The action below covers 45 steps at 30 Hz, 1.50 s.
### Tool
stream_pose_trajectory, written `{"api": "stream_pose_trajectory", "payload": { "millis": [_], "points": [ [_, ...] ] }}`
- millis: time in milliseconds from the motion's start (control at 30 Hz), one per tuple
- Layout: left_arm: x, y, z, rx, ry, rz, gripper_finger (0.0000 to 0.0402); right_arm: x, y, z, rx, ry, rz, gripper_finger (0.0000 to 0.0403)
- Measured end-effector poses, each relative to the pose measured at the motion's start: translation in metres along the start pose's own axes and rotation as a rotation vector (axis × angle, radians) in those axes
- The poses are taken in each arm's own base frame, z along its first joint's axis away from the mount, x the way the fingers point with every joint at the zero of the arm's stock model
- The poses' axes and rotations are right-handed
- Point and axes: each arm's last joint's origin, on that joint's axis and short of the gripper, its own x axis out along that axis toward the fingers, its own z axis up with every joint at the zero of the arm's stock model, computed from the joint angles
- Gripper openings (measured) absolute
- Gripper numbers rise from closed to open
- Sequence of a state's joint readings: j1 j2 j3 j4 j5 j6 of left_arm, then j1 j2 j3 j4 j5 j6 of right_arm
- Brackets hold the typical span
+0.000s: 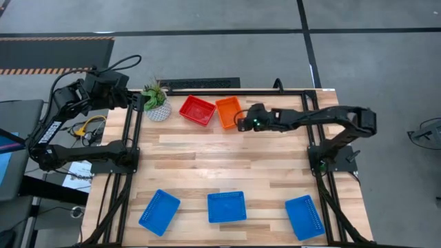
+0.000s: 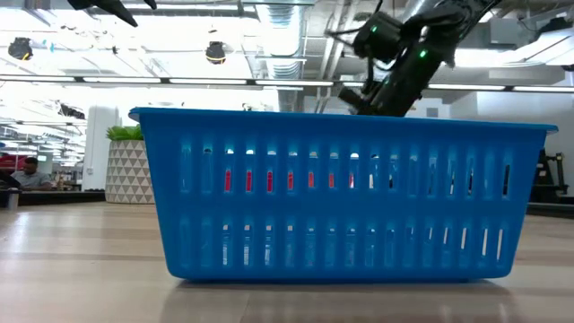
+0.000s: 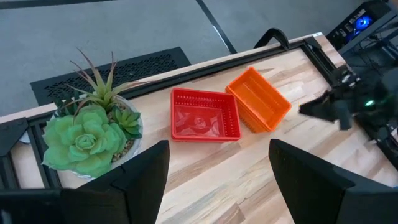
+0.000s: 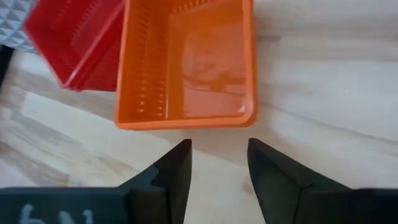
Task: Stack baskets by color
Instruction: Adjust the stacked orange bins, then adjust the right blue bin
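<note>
A red basket (image 1: 198, 110) and an orange basket (image 1: 229, 112) stand side by side on the table at its far edge, each flat on its bottom. My right gripper (image 4: 217, 162) is open, just short of the orange basket (image 4: 186, 62) on its near side, and touches nothing. Three blue baskets (image 1: 159, 211) (image 1: 227, 207) (image 1: 304, 216) stand in a row along the near edge. My left gripper (image 3: 217, 174) waits open, raised over the far left corner, looking at the red basket (image 3: 205, 115).
A green plant in a white pot (image 1: 156, 102) stands left of the red basket, by the far left corner. The middle blue basket (image 2: 341, 193) fills the low view. Bare wooden table (image 1: 227, 162) lies between the two rows of baskets.
</note>
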<state>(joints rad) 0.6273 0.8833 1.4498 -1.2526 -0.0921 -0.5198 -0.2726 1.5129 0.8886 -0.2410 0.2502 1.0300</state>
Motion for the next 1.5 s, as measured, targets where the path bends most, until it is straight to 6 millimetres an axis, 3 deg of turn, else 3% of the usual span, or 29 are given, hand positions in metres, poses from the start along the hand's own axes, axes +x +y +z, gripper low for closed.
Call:
{"api": "stream_pose_trajectory", "payload": {
  "millis": [267,500,667,1067,1500],
  "points": [
    [0.000,0.000,0.000,0.000,0.002,-0.001,0.0263,-0.051,-0.001,0.012,-0.034,-0.062,0.052,0.0177],
    [0.000,0.000,0.000,0.001,0.002,-0.007,0.0263,-0.088,-0.008,-0.004,-0.103,0.030,0.044,0.0177],
    [0.000,0.000,0.000,0.001,0.002,-0.008,0.0263,-0.104,-0.012,-0.027,-0.121,0.186,0.021,0.0177],
    [0.000,0.000,0.000,0.001,0.005,-0.011,0.0263,-0.143,-0.015,-0.104,-0.083,0.631,-0.078,0.0177],
    [0.000,-0.001,0.000,0.025,0.015,-0.030,0.0263,-0.176,-0.024,-0.171,-0.056,0.752,-0.222,0.0177]
  ]
}}
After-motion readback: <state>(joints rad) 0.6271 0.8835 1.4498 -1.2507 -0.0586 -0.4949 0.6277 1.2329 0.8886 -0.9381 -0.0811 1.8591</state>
